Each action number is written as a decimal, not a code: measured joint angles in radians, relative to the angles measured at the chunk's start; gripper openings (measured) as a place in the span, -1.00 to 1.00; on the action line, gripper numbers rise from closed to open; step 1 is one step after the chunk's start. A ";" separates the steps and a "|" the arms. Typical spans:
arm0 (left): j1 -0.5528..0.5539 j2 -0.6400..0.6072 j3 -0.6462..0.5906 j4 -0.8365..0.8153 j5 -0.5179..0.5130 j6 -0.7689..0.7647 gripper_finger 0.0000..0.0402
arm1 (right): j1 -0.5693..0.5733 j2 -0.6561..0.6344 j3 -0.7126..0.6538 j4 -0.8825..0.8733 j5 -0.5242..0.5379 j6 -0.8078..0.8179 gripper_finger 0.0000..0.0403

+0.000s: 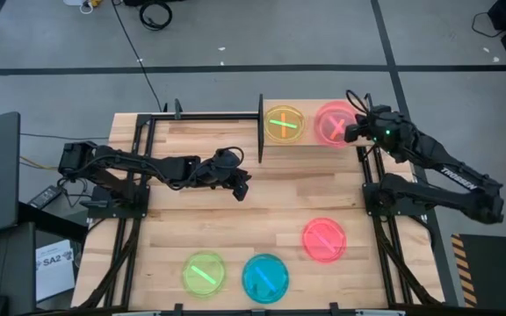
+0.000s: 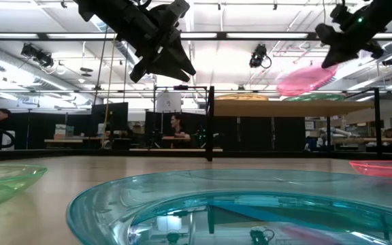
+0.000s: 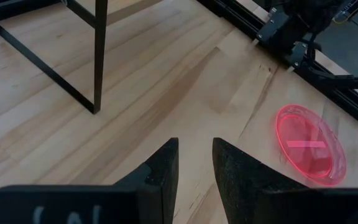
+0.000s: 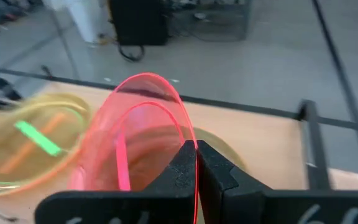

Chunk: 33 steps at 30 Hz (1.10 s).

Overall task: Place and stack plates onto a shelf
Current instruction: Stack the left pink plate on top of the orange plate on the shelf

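Observation:
The shelf stands at the table's far side. On its left half lies a green plate over an orange one. Over its right half my right gripper is shut on a pink plate. The rim of another plate shows on the shelf under it. My left gripper hangs open above the middle of the table, with nothing between its fingers. My right gripper pinches the pink plate's rim between its two fingers, on the side toward the table's right edge. The fingers come from the right, slanting slightly down. The plate is tilted above the shelf, with its free edge lower than the held edge.
Three plates lie flat on the near half of the table: pink, teal and green. The shelf's left black post stands between my two grippers. Black frame rails run along both sides of the table.

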 joint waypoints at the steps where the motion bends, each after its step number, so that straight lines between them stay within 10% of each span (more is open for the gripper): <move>1: 0.000 0.000 0.000 0.000 0.000 0.000 -0.48 | -0.009 0.000 0.000 -0.015 0.003 0.000 -0.96; 33: 0.000 0.000 -0.001 0.000 0.000 -0.001 -0.48 | -0.103 0.002 0.000 -0.046 -0.022 0.000 -0.89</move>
